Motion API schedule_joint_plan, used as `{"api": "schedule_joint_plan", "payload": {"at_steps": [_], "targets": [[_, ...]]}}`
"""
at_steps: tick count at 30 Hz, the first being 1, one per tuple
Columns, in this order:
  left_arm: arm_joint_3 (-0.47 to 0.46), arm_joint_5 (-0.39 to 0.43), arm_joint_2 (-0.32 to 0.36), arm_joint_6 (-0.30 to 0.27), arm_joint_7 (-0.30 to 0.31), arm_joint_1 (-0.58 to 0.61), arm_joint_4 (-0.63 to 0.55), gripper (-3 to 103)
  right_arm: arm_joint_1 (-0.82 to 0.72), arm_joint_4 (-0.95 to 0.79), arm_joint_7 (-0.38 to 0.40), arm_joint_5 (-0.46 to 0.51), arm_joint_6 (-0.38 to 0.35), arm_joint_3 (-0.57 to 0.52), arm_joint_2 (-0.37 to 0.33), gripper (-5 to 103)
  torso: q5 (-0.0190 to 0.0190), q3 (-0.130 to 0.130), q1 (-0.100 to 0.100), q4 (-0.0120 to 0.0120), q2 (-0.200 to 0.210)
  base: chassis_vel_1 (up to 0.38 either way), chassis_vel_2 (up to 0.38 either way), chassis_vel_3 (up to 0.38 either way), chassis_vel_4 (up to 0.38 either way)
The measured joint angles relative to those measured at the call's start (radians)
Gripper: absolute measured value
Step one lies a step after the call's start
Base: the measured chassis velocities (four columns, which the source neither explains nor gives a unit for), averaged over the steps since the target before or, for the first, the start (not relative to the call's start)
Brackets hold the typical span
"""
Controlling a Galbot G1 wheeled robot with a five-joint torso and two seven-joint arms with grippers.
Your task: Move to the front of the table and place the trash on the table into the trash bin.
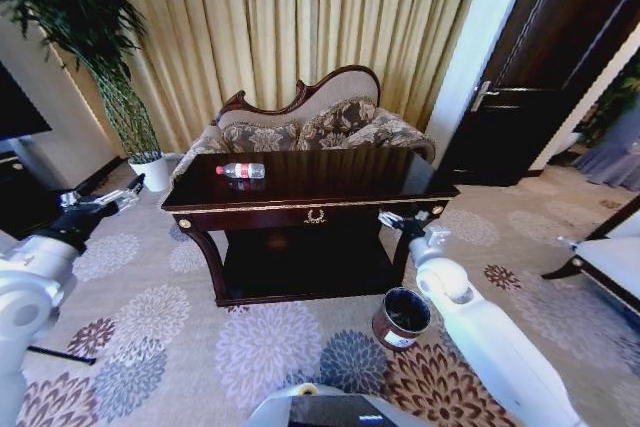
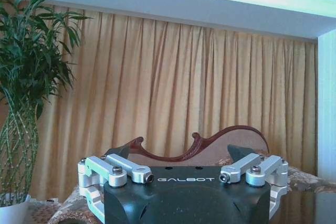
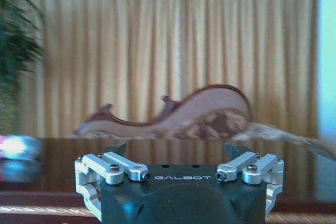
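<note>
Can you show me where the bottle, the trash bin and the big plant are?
bottle (image 1: pixel 241 170): head view, on its red label.
trash bin (image 1: pixel 391 330): head view, on its reddish-brown outer wall.
big plant (image 2: pixel 27 77): left wrist view, on its green leaves.

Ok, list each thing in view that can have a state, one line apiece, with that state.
Small clear plastic bottle with red label: lying on its side on the table's left part, untouched.
Dark glossy wooden table: front drawer shut.
Round reddish-brown trash bin: upright on the carpet, mouth open.
Dark wooden door: shut.
Left gripper: fingers open, holding nothing.
Right gripper: fingers open, holding nothing.
</note>
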State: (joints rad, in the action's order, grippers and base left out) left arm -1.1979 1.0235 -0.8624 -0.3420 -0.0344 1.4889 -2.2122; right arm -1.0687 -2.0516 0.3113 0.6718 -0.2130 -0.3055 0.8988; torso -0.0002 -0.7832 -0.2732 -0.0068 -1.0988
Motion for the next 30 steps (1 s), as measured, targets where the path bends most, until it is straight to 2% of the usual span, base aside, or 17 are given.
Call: {"api": "schedule_joint_plan", "payload": {"at_steps": [6,9,10,18,30], "targets": [[-0.010,0.000,-0.001,-0.003,0.000,0.004,0.009,100,-0.009,-0.068,-0.002,0.011,-0.014,-0.002,-0.044,100,0.0003,0.000,0.000,-0.0002,0.000,0.000,0.000,0.000,0.000],[-0.012,-0.002,-0.003,-0.033,0.009,0.004,0.009,100,-0.022,-0.094,-0.002,0.019,-0.005,-0.012,-0.060,100,0.0002,0.000,0.000,-0.0003,0.000,0.000,0.000,0.000,0.000],[-0.012,-0.002,-0.004,-0.062,0.023,0.000,0.009,100,-0.026,-0.104,-0.002,0.022,0.001,-0.017,-0.066,100,0.0002,0.000,0.000,-0.0002,0.000,0.000,0.000,0.000,0.000],[-0.022,0.006,0.004,-0.161,0.059,-0.014,-0.002,100,-0.041,-0.121,0.001,0.019,0.006,-0.039,-0.065,100,0.0003,0.000,0.000,-0.0002,0.000,-0.038,0.036,0.034,-0.040],[-0.026,0.006,0.009,-0.165,0.076,-0.014,-0.003,100,-0.053,-0.119,-0.015,-0.008,0.010,-0.042,-0.046,100,0.0001,0.000,0.000,-0.0002,0.000,-0.213,0.224,0.225,-0.217]]}}
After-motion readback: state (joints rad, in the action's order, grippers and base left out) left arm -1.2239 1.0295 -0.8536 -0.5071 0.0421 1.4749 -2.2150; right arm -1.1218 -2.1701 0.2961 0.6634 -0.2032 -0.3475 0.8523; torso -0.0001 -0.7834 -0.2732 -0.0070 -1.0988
